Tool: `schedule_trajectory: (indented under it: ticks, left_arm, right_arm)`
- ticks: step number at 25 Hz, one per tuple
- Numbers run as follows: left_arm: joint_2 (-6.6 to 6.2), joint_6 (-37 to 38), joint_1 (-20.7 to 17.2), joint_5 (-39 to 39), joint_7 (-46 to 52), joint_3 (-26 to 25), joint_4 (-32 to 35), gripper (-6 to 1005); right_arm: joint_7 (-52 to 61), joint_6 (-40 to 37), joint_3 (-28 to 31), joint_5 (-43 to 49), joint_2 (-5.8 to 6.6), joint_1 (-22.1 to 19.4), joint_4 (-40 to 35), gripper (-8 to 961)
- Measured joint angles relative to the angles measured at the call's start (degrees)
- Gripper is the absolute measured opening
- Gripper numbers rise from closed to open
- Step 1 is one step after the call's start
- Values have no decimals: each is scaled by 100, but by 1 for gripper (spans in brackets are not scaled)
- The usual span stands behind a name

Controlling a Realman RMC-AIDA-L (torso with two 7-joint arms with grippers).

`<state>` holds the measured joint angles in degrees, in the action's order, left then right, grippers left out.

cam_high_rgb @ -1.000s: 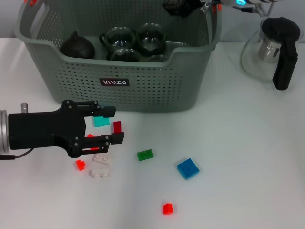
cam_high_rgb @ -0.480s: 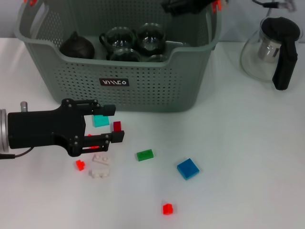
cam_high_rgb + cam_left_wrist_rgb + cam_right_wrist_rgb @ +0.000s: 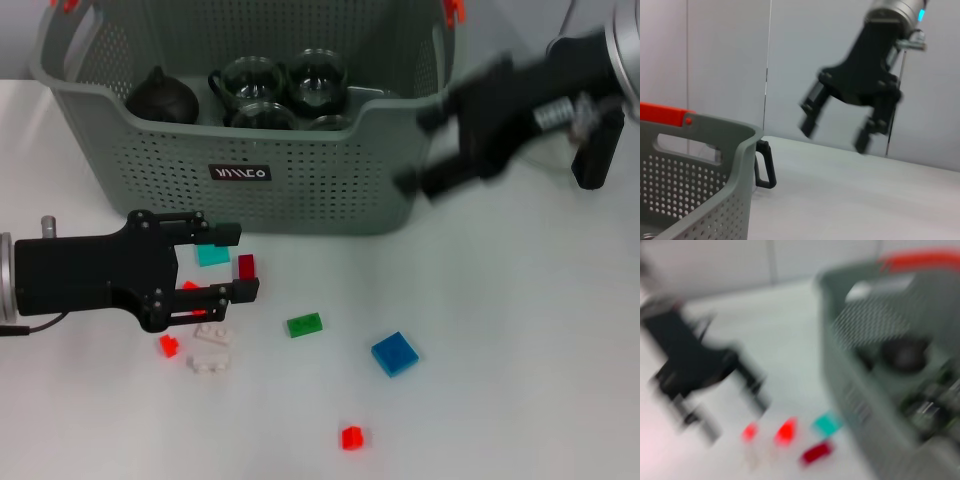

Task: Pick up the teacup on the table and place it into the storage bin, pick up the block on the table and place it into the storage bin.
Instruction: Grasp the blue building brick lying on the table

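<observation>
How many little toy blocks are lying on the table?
At least 7: teal block and dark red block by the left gripper, red, white, green, blue, red. Others may hide under the gripper.

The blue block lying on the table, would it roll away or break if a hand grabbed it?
The blue block looks flat and square, so it probably stays put instead of rolling. It seems rigid plastic, likely light and sturdy. Being so low against the table, it may be awkward to pinch.

the right pincer [image 3: 425, 150] is motion-blurred, and the storage bin [image 3: 300, 190] is cut off at the top.
</observation>
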<state>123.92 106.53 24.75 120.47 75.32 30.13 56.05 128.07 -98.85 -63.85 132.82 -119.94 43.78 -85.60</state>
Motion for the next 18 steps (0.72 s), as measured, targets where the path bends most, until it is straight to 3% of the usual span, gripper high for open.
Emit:
schedule_trajectory:
  ticks: [6, 12, 18]
  left_arm:
    - [12, 23, -43, 27, -69, -10, -5, 646]
    - [18, 34, -66, 45, -70, -9, -6, 647]
    - [25, -1, -70, 15, -25, -8, -48, 647]
  right_arm:
    - [-247, -472, -562, 394, -7, -155, 283, 795]
    - [-487, 59, -1349, 536, -16, -93, 1108, 795]
    - [-882, 629, -1739, 627, -19, 349, 2136, 794]
